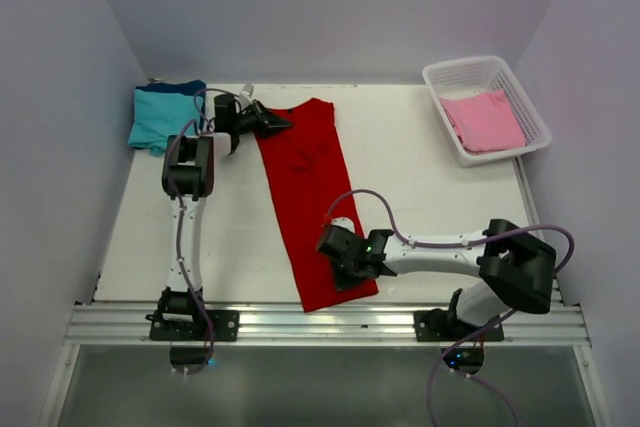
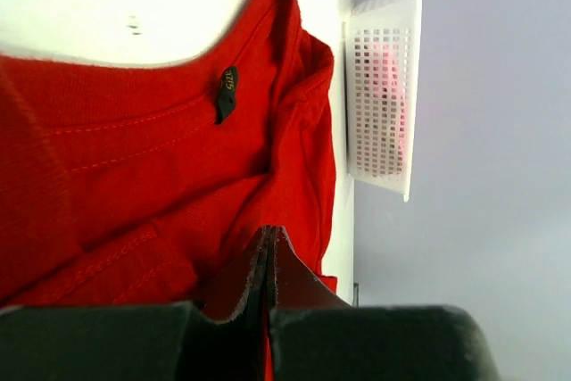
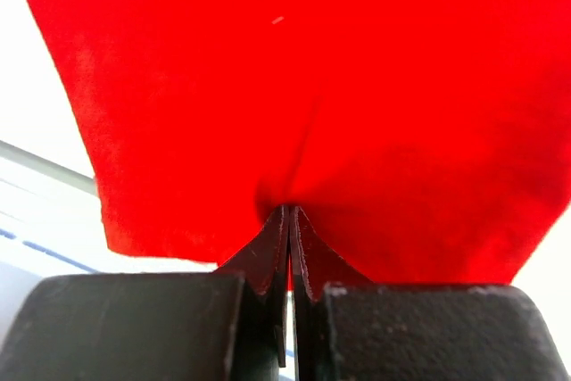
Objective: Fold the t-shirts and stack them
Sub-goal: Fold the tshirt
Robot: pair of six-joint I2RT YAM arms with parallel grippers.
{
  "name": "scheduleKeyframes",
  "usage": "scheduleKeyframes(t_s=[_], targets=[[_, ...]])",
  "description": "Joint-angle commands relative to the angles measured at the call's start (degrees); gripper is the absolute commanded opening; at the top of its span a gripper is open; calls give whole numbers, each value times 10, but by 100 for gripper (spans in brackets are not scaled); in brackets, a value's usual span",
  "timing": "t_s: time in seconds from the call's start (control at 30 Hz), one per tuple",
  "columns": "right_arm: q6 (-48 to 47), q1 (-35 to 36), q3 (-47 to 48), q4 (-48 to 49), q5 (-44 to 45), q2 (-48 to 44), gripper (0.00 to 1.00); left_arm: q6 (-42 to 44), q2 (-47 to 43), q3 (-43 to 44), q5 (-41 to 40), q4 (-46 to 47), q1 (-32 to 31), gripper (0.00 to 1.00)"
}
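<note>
White tabletop (image 1: 430, 187) fills the overhead view, closed in by pale walls on the left, back and right and by a metal rail (image 1: 320, 325) along the bottom. At upper left a teal t-shirt (image 1: 158, 121) lies folded on a dark blue t-shirt (image 1: 182, 88), close to the left wall. Just right of them the left gripper (image 1: 283, 125) meets the upper left corner of the red t-shirt (image 1: 312, 197), which runs as a long narrow strip from upper centre down to the rail. The left wrist view adds what the overhead one cannot give: the jaws are clenched tight with red cloth gathered at their tips, and a small dark label (image 2: 227, 93) sits inside the collar. At lower centre the right gripper (image 1: 342, 269) sits on the strip's bottom right part; only its wrist view shows the pinch, jaws pressed together with the fabric puckering into them and the hem's edge just to the left. Bare table lies on both sides of the strip, wider on the right. At upper right a white lattice basket (image 1: 440, 75) stands tilted against the right wall, well apart from both arms, with a pink t-shirt (image 1: 486, 119) inside.
</note>
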Motion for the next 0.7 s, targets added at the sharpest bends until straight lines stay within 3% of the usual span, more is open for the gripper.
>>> scheduleKeyframes(t_s=[0.0, 0.23, 0.47, 0.63, 0.67], targets=[[32, 22, 32, -8, -11, 10, 0, -25, 36, 32, 21, 31, -17, 0], [41, 47, 48, -2, -16, 29, 0, -55, 79, 92, 42, 45, -34, 0], [2, 56, 85, 20, -13, 3, 0, -136, 89, 95, 61, 178, -41, 0], [-53, 56, 150, 6, 8, 0, 0, -167, 36, 60, 74, 282, -39, 0], [-64, 55, 164, -11, 45, -2, 0, -167, 22, 53, 74, 306, -39, 0]])
